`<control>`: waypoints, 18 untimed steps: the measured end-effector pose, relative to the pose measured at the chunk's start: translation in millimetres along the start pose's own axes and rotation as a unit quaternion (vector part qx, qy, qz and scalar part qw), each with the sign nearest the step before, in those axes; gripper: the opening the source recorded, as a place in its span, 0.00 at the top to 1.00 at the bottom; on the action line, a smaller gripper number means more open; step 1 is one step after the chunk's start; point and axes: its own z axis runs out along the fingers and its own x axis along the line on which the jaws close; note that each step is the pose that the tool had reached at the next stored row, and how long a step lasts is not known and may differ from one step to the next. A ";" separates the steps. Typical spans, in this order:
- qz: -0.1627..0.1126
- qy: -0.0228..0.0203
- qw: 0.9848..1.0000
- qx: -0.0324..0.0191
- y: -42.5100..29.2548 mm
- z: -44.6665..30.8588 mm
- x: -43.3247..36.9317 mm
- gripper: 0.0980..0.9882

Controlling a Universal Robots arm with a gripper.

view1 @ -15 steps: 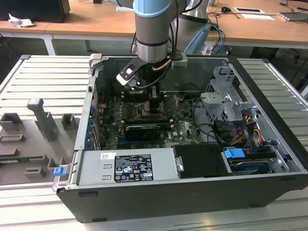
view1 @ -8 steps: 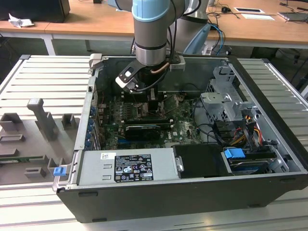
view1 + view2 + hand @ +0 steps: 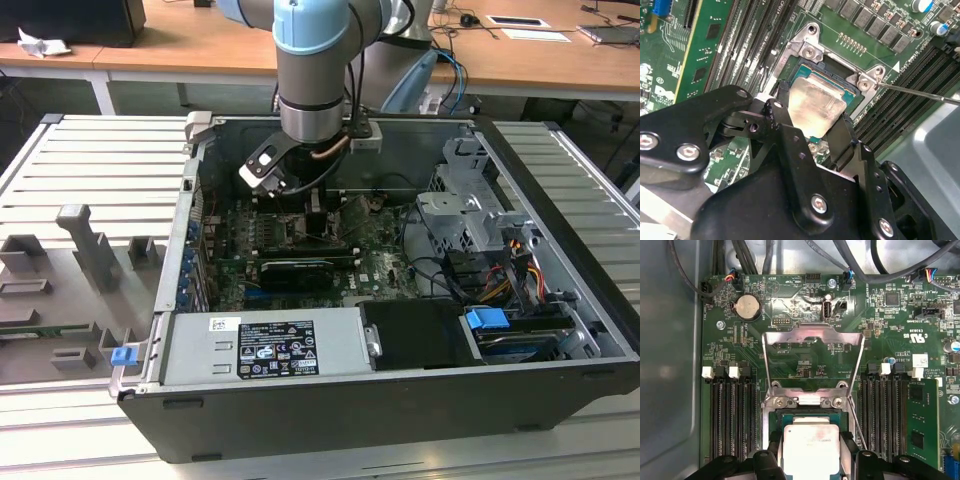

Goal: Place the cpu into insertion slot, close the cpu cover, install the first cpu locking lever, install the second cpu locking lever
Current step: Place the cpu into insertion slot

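Ext. view: arm (image 3: 315,80) reaches down into the open PC case (image 3: 350,410), toward the motherboard's far edge, mid-width. PSU (image 3: 270,345) sits along the case's near wall. The tool tip shows below the wrist, and the socket area is only partly hidden here.

2nd wrist view: gripper (image 3: 812,131) is closed on the cpu (image 3: 815,105), with a black finger (image 3: 785,130) on each of two opposite edges. The chip sits over the insertion slot (image 3: 807,52), inside its silver rim. Can't tell if it's fully seated. One thin locking lever (image 3: 920,93) sticks out free past a rim corner. Memory slots (image 3: 755,45) run alongside.

1st wrist view: cpu cover (image 3: 812,337) is swung up and open, hinged at the socket edge beyond the chip, w/ board visible through its window. Coin cell (image 3: 748,307) and RAM stick (image 3: 922,425) are also visible. The chip's near edge is cut off by the frame.
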 end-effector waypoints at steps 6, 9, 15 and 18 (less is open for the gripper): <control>0.001 0.000 1.000 0.000 -0.2 2.8 -0.1 0.50; 0.001 0.000 1.000 0.000 -0.2 2.9 0.0 0.50; 0.001 0.000 1.000 0.000 0.0 -0.8 -0.1 0.42; 0.001 0.000 1.000 0.000 0.3 -4.2 -0.1 0.42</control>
